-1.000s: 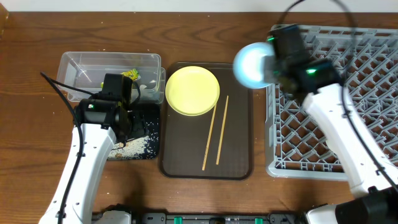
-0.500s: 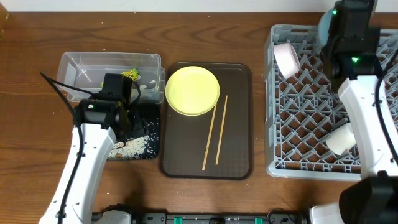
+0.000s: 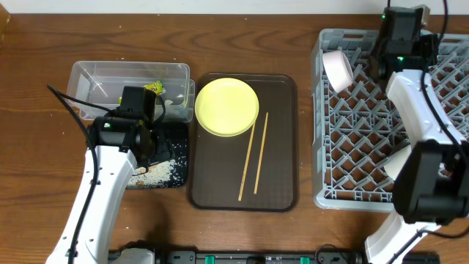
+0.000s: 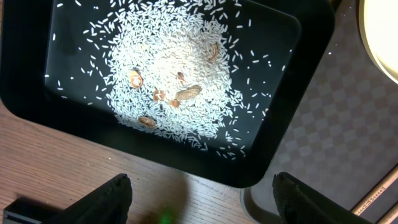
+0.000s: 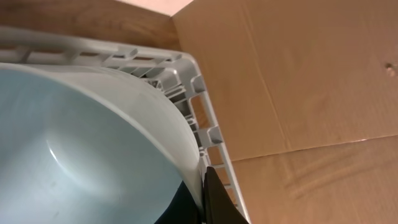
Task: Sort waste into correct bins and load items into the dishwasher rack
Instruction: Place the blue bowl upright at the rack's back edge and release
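"Where was the light blue bowl?"

"In the right gripper. The claw was clamped tight on its rim, over the far corner of the large square grey plastic lattice rack. That rack stood just beside the dark brown rectangular serving tray, on the right arm's side."

"Anything in the rack?"

"A white bowl, tipped on its side at the corner nearest the brown tray's far end."

"And the left gripper?"

"Its jaws were spread wide with nothing between them. It hung over the shallow black rectangular plastic tray, which touched the brown tray on the left arm's side. Whitish rice scraps lay heaped in it, with a few brownish bits among them."

"The rest?"

"The round yellow plate sat on the brown tray's far half, with the thin wooden chopsticks lying lengthwise beside it. Past the black tray stood the clear plastic rectangular tub, holding the green-and-orange snack wrapper."
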